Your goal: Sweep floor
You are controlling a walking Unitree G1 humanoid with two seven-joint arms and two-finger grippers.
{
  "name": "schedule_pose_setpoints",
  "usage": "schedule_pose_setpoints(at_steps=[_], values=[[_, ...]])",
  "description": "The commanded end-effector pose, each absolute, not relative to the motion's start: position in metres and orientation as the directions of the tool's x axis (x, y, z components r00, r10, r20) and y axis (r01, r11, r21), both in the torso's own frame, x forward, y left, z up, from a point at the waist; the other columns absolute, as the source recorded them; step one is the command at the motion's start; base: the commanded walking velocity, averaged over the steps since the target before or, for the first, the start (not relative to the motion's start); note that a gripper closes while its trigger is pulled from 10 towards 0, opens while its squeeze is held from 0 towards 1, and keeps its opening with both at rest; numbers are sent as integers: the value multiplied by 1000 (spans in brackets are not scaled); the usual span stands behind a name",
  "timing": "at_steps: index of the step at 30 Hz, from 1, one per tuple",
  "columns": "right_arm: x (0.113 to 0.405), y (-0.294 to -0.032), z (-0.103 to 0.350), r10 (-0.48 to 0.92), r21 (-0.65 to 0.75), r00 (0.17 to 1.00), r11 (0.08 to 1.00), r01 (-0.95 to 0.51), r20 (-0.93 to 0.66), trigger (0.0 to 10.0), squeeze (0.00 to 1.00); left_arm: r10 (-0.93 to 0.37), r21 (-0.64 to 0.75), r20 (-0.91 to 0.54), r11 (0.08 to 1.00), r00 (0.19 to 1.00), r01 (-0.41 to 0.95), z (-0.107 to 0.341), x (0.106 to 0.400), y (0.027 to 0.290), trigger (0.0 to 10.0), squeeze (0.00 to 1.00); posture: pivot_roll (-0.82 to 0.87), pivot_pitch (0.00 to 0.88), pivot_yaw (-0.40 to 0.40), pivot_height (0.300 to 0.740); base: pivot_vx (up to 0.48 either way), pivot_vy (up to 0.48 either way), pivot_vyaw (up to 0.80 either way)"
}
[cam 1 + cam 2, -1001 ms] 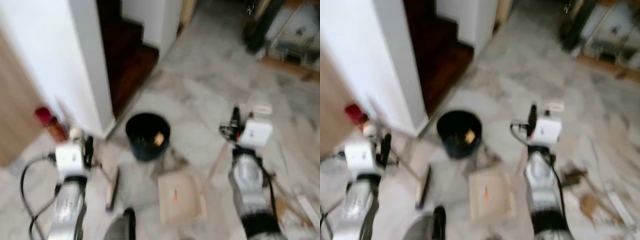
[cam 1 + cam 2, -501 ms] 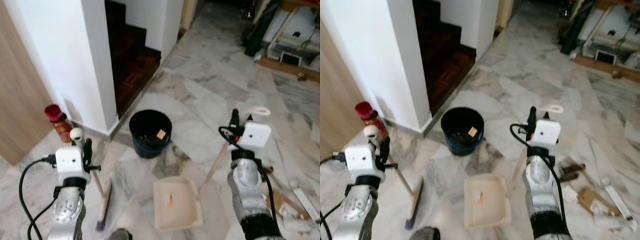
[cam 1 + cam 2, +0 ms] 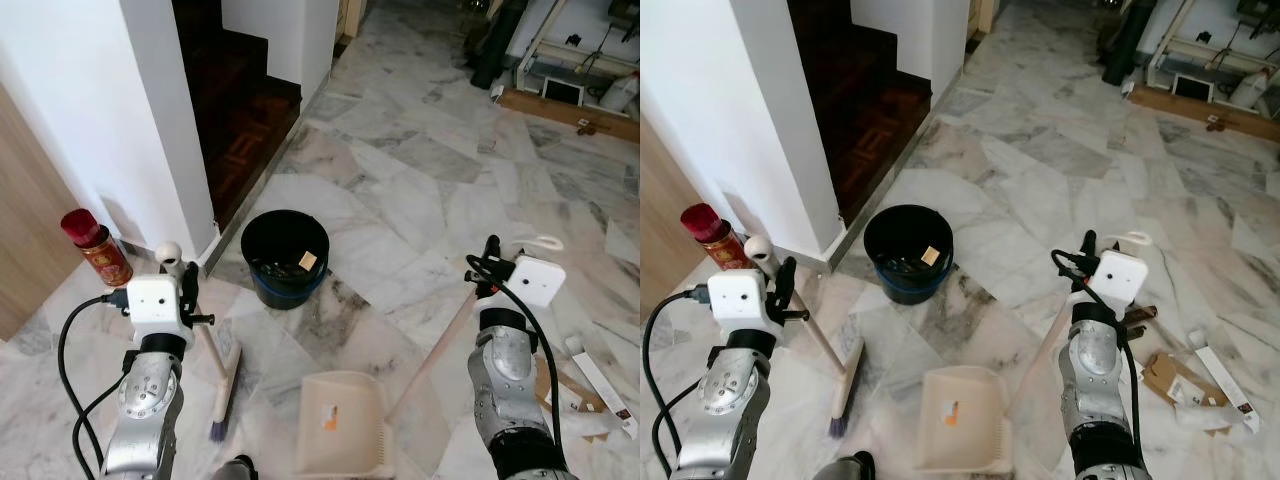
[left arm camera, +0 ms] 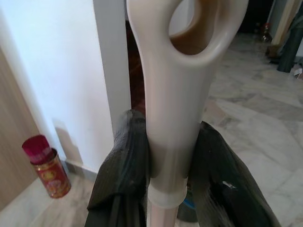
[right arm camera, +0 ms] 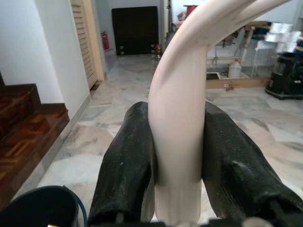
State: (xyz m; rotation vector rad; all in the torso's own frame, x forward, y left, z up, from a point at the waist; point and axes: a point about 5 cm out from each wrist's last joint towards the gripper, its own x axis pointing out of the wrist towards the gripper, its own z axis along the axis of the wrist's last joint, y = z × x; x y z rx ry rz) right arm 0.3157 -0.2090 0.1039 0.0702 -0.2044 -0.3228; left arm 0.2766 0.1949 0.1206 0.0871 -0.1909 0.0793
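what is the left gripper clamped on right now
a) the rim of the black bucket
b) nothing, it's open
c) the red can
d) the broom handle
d: the left gripper has its black fingers shut around the cream broom handle, whose brush head rests on the floor.

You get even, bright daylight and sharp head views; the stairwell (image 3: 235,95) stays dark. The wall (image 3: 120,120) casts soft shadow. Both wrist views blur close up.
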Motion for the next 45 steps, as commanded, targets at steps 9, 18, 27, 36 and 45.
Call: schedule_pose_setpoints(at_steps=[9, 18, 27, 36, 45], values=[[322, -191, 106, -286, 146, 930, 955, 258, 229, 10000, 0, 1, 118, 211, 993, 978, -27, 125, 292, 197, 10000, 0, 177, 0, -11, 740, 0, 0, 0], [320, -192, 105, -264, 130, 934, 962, 238, 241, 10000, 0, -16, 101, 196, 995, 981, -4, 117, 301, 188, 10000, 0, 106, 0, -12, 740, 0, 0, 0], [318, -210, 104, -281, 89, 929, 959, 268, 239, 10000, 0, -22, 75, 193, 997, 981, 8, 112, 305, 179, 10000, 0, 94, 0, -32, 740, 0, 0, 0], [318, -211, 101, -274, 74, 934, 962, 264, 228, 10000, 0, 25, 94, 199, 995, 980, -45, 110, 305, 200, 10000, 0, 85, 0, -25, 740, 0, 0, 0], [316, -216, 100, -292, 75, 931, 956, 283, 220, 10000, 0, 13, 94, 207, 995, 978, -34, 112, 313, 192, 10000, 0, 75, 0, -25, 740, 0, 0, 0]])
